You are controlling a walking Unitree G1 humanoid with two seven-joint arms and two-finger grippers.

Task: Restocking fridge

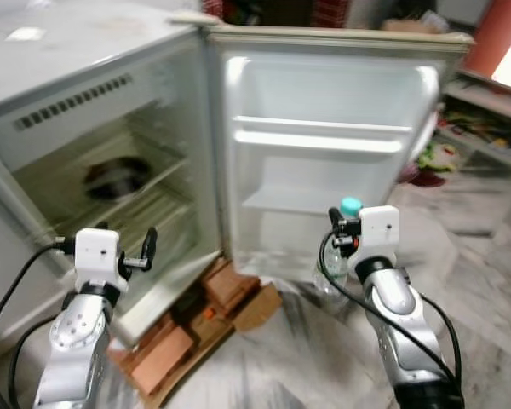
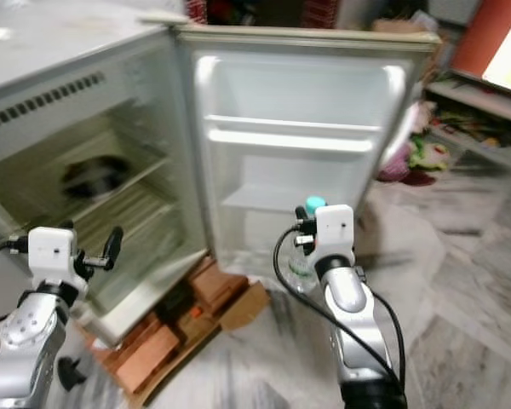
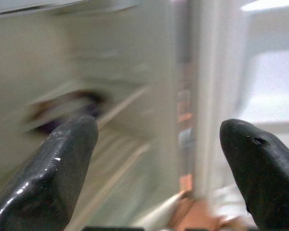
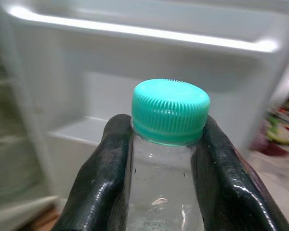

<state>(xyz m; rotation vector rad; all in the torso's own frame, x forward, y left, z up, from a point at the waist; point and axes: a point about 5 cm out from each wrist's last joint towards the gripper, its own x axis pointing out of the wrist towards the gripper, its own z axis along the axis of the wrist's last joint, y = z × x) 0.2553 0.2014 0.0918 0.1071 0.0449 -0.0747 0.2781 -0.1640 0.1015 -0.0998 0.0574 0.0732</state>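
On the left I have the small pale fridge cabinet (image 1: 111, 162) standing open, its wire shelves (image 1: 153, 204) bare but for a dark round bowl-like object (image 1: 115, 176) toward the back of the upper shelf. The cabinet sits raised on a stack of reddish bricks and cardboard (image 1: 206, 317). My left gripper (image 1: 145, 249) hangs in front of the cabinet's lower front edge, its two black fingers (image 3: 62, 163) spread wide apart with nothing between them.

To the right, the white fridge door (image 1: 324, 162) is swung fully open, and its moulded door shelves (image 1: 319, 141) look empty.

My right gripper (image 4: 166, 154) is clamped on the neck of a clear plastic water bottle with a teal ribbed cap (image 4: 169, 111), one finger on each side just below the cap. The bottle hangs upright in front of the door's lower edge, above the marble floor (image 1: 485, 281).

What worries me — the grip is high, on the narrow neck, so the bottle's body can swing as I carry it in, and it could clip the front lip of a door shelf and twist out of the fingers. The pictures are blurred too, which makes judging the clearance over that rail harder; I would go in slowly. The brick footing looks uneven, so a hard knock on the door could rock the whole fridge.
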